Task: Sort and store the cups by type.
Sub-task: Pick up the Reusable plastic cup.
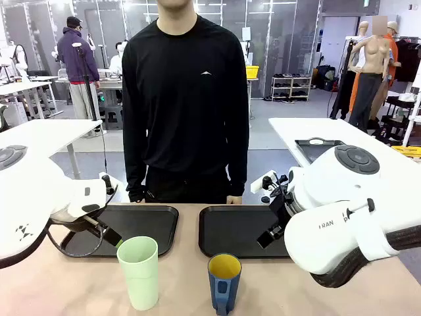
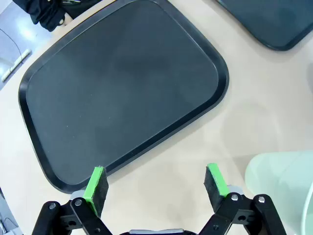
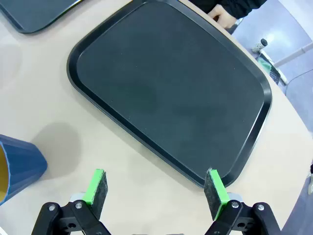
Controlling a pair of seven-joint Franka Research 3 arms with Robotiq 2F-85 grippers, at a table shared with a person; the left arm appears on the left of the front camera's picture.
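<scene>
Front view puts the pale mint-green tumbler upright on the near part of the worktop, just on the near side of the left tray. The dark blue mug, yellow inside, stands to its right and apart from it. Its handle is turned to the near side, and it sits in front of the near left corner of the right tray. The two black trays lie side by side with a strip of worktop between them.

A person in a black top stands at the far edge, arms hanging down.

The left arm reaches in low over the left tray's near edge. In the left wrist view its jaws are spread wide, green pads well apart, grasping nothing, with the tumbler just to their right. The right arm hangs over the right tray's near right part. In the right wrist view its jaws are likewise released and gripping nothing, with the mug off to their left.
</scene>
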